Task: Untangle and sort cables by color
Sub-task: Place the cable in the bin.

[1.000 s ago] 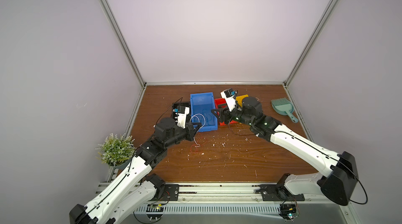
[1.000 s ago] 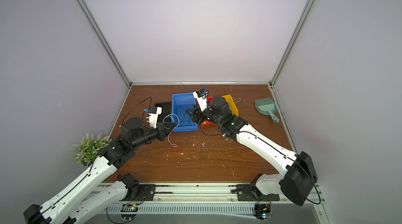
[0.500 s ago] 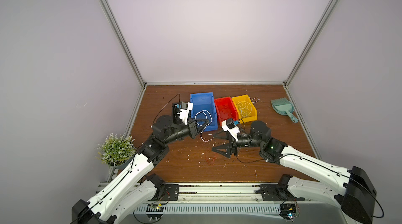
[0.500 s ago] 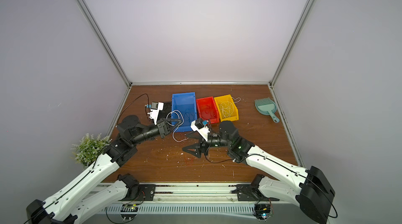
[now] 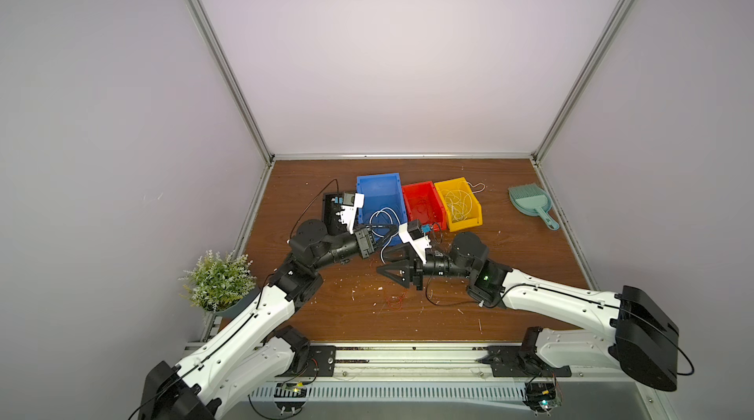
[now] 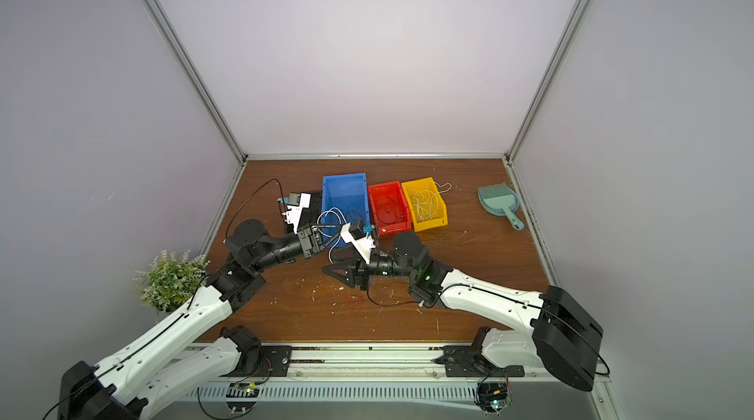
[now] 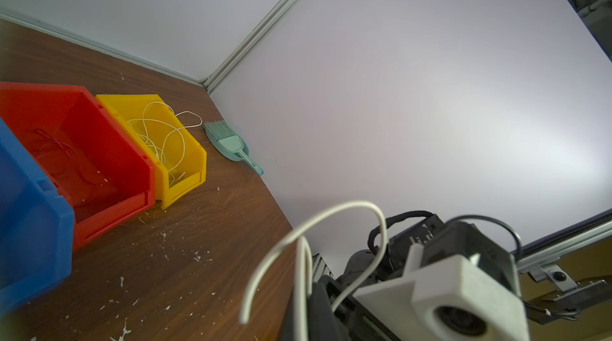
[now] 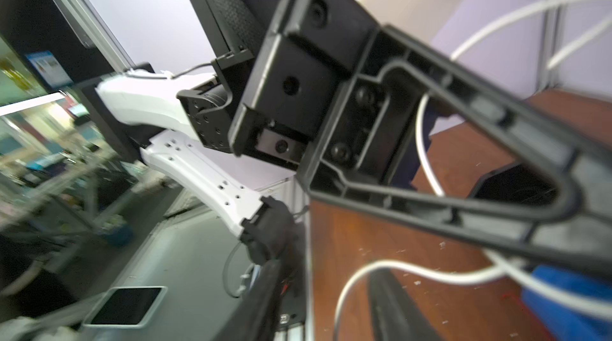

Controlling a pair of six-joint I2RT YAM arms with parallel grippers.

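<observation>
A robotics lab test cell: plain pale panel walls (image 5: 387, 71) framed by aluminium posts (image 5: 220, 59) box in a brown wood-grain surface (image 5: 530, 234), with two white-and-black robot arms (image 5: 551, 303) bolted to a metal rail (image 5: 408, 361) along its front edge.

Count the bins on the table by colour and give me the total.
Blue bin: 1
Red bin: 1
Yellow bin: 1
Black bin, partly hidden: 1
Total: 4

the left arm (image 5: 261, 312) and right arm (image 5: 530, 295) wear white shells (image 5: 579, 310) between black joints (image 5: 310, 234), thin black cables (image 5: 446, 304) trailing, white camera mounts (image 5: 414, 240), one green light (image 5: 485, 277).
</observation>
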